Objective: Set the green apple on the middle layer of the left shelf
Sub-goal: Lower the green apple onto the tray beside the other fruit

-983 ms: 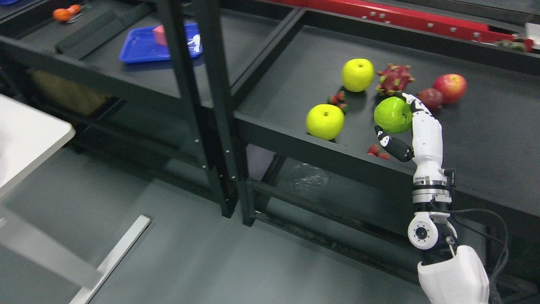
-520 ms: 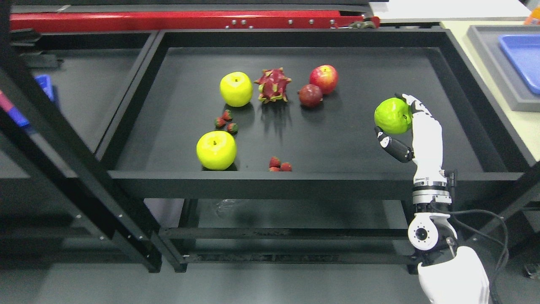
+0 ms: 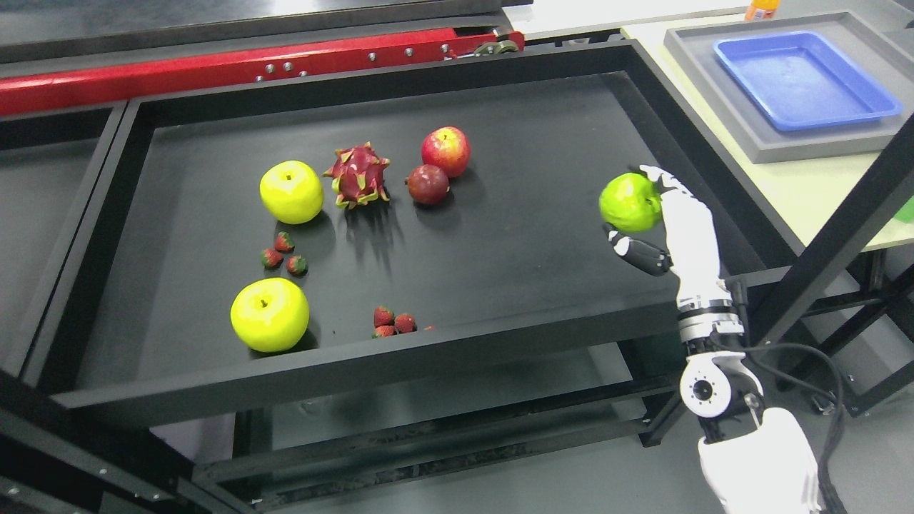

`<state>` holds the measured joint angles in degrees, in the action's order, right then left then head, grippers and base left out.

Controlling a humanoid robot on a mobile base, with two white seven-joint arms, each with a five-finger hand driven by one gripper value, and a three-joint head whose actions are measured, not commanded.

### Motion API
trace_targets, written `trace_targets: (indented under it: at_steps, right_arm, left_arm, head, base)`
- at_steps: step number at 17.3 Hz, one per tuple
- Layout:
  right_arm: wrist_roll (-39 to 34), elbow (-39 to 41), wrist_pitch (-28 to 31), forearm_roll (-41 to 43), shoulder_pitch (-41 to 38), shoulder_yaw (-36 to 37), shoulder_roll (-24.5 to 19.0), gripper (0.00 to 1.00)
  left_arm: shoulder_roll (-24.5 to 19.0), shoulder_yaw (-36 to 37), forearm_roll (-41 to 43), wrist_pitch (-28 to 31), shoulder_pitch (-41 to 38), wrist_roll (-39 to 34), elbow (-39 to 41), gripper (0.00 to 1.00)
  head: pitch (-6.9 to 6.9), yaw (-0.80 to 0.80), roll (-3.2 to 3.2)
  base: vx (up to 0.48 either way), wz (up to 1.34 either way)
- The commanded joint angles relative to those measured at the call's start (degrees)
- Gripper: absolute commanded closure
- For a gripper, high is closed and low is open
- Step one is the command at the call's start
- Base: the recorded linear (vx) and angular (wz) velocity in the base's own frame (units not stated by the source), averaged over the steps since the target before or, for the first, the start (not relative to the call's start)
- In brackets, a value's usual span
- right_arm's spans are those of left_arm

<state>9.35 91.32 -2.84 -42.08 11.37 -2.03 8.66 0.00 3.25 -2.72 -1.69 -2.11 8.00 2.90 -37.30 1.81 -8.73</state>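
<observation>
- Right hand (image 3: 660, 214): I read its fingers curled around the green apple (image 3: 628, 203), thumb beneath, apple held above the black shelf tray (image 3: 543, 285) near its right rim.
- Risk: smooth, round, glossy skin against hard white finger shells; I judge slippage likely under a quick swing.
- Risk: dropped, the apple could roll toward the yellow apples (image 3: 270, 315).
</observation>
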Motion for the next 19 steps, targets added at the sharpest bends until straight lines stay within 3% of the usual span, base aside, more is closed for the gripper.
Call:
trace_targets:
  at_steps: [1, 8, 11, 14, 19]
  right_arm:
    - [-1.87, -2.98, -0.85, -1.16, 6.11, -13.77, -0.66, 0.99]
    - [-9.87, -5.53, -4.54, -1.25, 13.76, -24.76, -1.72, 0.98]
    - [-10.58, -11.92, -4.8, -1.34, 17.27, -32.14, -3.2, 0.98]
    - [-11.8, -18.97, -6.3, -1.43, 19.92, -33.82, -7.66, 0.98]
    - [-18.4, -21.53, -6.39, -1.51, 19.66, -36.12, -7.61, 0.97]
  left_arm:
    - [-1.0, 0.0, 0.0, 0.29, 0.0, 0.0, 0.0, 0.0]
    - [-1.0, 0.0, 0.0, 0.29, 0.0, -0.09, -0.09, 0.0]
    - [-1.0, 0.0, 0.0, 0.29, 0.0, -0.09, 0.0, 0.0]
    - [-1.0, 0.0, 0.0, 0.29, 0.0, 0.0, -0.09, 0.0]
    - [-1.0, 0.0, 0.0, 0.28, 0.0, -0.01, 0.0, 0.0]
  head:
    - [0.0, 0.0, 0.0]
    - [0.0, 0.0, 0.0]
    - [0.01, 0.0, 0.0]
    - [0.01, 0.0, 0.0]
    - [0.01, 0.0, 0.0]
  base:
    - [0.108, -0.24]
    - [0.086, 0.0]
    - [0.1, 0.2]
    - [0.12, 0.26]
    - [0.1, 0.16]
